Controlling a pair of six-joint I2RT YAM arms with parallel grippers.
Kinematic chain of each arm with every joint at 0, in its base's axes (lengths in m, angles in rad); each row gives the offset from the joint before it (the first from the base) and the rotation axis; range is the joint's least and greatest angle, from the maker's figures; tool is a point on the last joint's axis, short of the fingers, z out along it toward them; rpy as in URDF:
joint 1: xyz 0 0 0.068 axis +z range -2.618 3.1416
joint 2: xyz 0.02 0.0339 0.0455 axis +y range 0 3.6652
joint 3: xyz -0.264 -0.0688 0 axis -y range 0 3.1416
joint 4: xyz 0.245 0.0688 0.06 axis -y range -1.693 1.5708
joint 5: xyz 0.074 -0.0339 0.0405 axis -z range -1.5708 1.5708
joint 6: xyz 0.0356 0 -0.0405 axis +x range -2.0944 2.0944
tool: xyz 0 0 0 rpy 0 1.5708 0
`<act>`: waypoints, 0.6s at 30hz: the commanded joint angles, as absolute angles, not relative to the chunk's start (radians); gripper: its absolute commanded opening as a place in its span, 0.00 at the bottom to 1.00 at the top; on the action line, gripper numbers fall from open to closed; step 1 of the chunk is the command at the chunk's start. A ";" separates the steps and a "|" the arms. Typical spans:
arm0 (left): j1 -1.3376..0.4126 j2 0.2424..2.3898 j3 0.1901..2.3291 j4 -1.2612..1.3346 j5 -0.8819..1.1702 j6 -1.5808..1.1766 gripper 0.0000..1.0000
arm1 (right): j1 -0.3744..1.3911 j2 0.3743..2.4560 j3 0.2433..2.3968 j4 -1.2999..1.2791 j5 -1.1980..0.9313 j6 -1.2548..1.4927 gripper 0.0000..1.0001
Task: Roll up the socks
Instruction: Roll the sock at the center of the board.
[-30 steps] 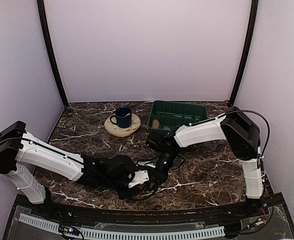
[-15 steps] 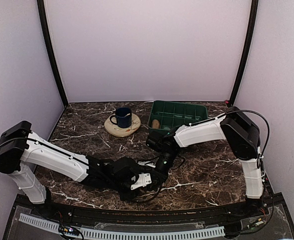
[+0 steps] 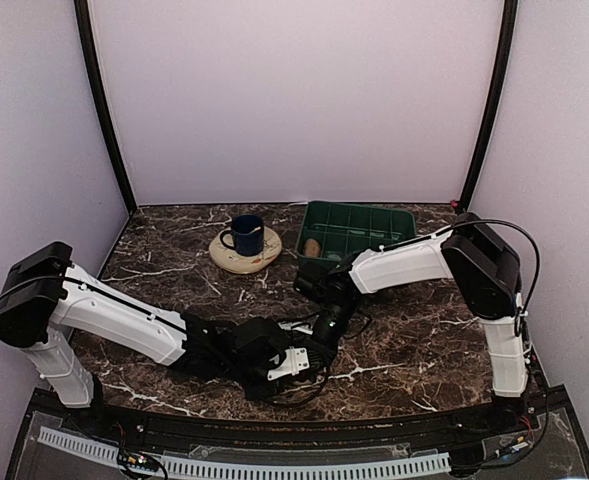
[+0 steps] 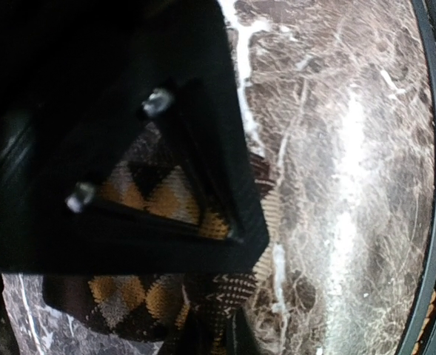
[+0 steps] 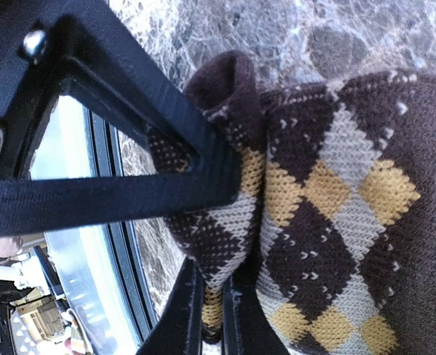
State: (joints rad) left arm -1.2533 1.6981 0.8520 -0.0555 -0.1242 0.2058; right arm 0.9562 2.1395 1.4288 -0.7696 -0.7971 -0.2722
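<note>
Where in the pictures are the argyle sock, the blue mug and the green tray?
argyle sock (image 5: 336,207): right wrist view, on its diamond pattern.
blue mug (image 3: 248,238): top external view, on its side wall.
green tray (image 3: 364,228): top external view, on a bare inner part.

The left arm (image 3: 124,320) lay low across the lower left of the top view. The right arm (image 3: 404,262) slanted down from the right edge, and together they barred the lower middle. The left gripper (image 3: 292,362) and right gripper (image 3: 321,340) met there, both pinched on the argyle sock (image 5: 336,222). Near the back wall a mug (image 3: 245,234) on a round plate (image 3: 224,262) and a green tray (image 3: 354,206) stood side by side, a narrow gap between them. Bare table (image 3: 424,330) lay open at lower right and centre left.
</note>
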 commanded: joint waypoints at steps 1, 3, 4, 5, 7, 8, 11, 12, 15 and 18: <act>-1.255 1.723 0.850 -0.102 -0.106 0.204 0.00 | 0.959 2.168 1.434 -0.794 -0.792 -0.276 0.04; -1.255 1.723 0.850 -0.117 -0.101 0.195 0.00 | 0.957 2.162 1.429 -0.782 -0.790 -0.266 0.08; -1.255 1.723 0.848 -0.121 -0.100 0.188 0.00 | 0.954 2.158 1.421 -0.772 -0.790 -0.259 0.10; -1.255 1.722 0.848 -0.126 -0.100 0.181 0.00 | 0.950 2.152 1.413 -0.760 -0.792 -0.251 0.13; -1.255 1.718 0.845 -0.131 -0.098 0.160 0.00 | 0.940 2.137 1.391 -0.723 -0.795 -0.228 0.19; -1.255 1.717 0.846 -0.136 -0.099 0.147 0.00 | 0.934 2.126 1.380 -0.707 -0.798 -0.218 0.20; -1.255 1.726 0.862 -0.158 -0.098 0.101 0.00 | 0.915 2.085 1.335 -0.647 -0.817 -0.185 0.25; -1.254 1.731 0.869 -0.165 -0.096 0.087 0.00 | 0.909 2.072 1.320 -0.625 -0.825 -0.173 0.27; -1.255 1.749 0.891 -0.191 -0.077 0.046 0.00 | 0.893 2.040 1.287 -0.572 -0.849 -0.146 0.28; -1.254 1.750 0.899 -0.201 -0.057 0.020 0.00 | 0.883 2.019 1.266 -0.542 -0.861 -0.133 0.29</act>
